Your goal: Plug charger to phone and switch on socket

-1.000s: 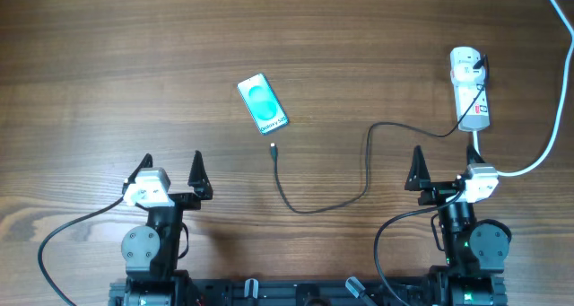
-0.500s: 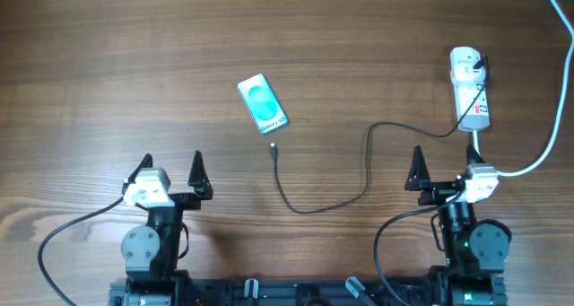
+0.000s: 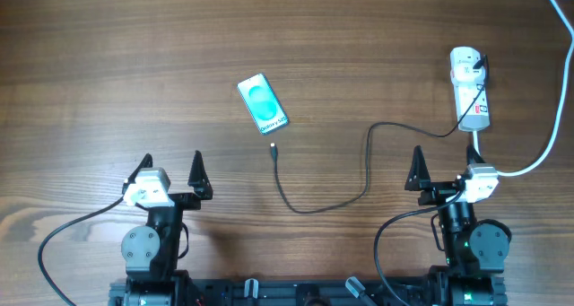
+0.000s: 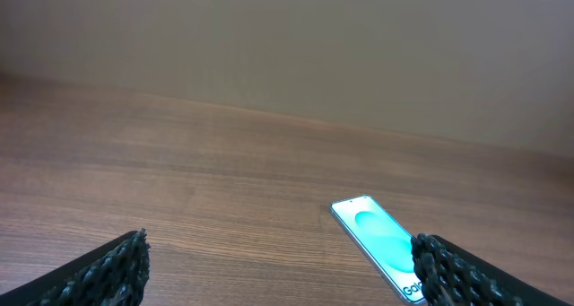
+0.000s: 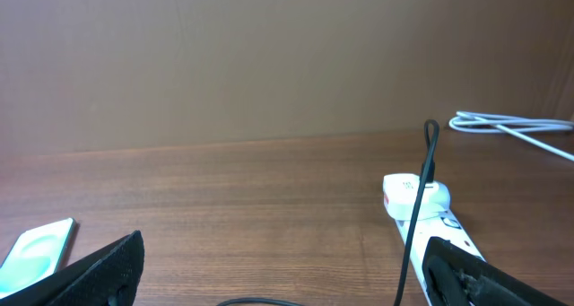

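Left fingers [image 3: 197,170] and right fingers [image 3: 416,169] are wide open and empty, at the near edge of the tabletop [image 3: 108,64]. Phone [image 3: 262,104] lies mid-tabletop, long axis far-left to near-right. Charger [image 3: 273,148] tip is just near of the phone's near end, apart. It is closer to the left fingers. Socket [image 3: 469,95] is far right, ahead of the right fingers.

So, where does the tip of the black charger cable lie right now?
In the overhead view, the charger's tip lies slightly left of centre, just on the robot's side of the phone and apart from it; its cable runs right toward the socket.
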Tool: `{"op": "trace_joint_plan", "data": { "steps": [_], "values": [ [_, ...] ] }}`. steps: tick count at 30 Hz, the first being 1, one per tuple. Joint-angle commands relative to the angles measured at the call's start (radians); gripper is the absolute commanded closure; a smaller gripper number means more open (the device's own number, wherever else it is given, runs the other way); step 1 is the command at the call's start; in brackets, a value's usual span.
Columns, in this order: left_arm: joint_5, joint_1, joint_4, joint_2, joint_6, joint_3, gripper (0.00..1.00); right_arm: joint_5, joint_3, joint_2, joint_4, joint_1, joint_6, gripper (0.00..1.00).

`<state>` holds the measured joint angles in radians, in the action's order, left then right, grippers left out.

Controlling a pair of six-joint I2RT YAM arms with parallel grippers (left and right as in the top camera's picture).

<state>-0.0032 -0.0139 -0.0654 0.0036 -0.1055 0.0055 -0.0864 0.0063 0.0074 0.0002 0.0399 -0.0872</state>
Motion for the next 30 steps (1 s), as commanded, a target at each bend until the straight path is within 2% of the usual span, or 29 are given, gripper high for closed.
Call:
{"op": "trace_joint_plan", "data": {
  "steps": [1,4,10,13,17,20,24,30],
  "values": [
    [-0.014,-0.005,-0.003,0.003,0.022,0.0,0.0,-0.015,-0.001,0.004,0.003,-0.003,-0.018,0.0],
    [0.047,-0.005,0.005,0.003,0.007,0.0,0.0,-0.015,-0.001,0.004,0.003,-0.003,-0.018,0.0],
    [0.212,-0.005,0.125,0.003,-0.19,0.003,0.0,-0.014,-0.001,0.004,0.003,-0.003,-0.018,0.0],
    [0.22,-0.005,0.152,0.003,-0.259,0.028,0.0,-0.015,-0.001,0.004,0.003,-0.003,-0.018,0.0],
    [0.243,-0.005,0.124,0.051,-0.277,0.114,0.0,-0.015,-0.001,0.004,0.003,-0.003,-0.018,0.0],
    [0.254,-0.006,0.052,0.162,-0.276,0.216,0.0,-0.015,-0.001,0.004,0.003,-0.003,-0.018,0.0],
    [0.272,-0.018,-0.042,0.393,-0.264,0.393,0.0,-0.015,-0.001,0.004,0.003,-0.003,-0.018,0.0],
    [0.254,-0.103,-0.203,0.77,-0.159,0.719,0.0,-0.015,-0.001,0.004,0.003,-0.003,-0.018,0.0]
  ]
}}
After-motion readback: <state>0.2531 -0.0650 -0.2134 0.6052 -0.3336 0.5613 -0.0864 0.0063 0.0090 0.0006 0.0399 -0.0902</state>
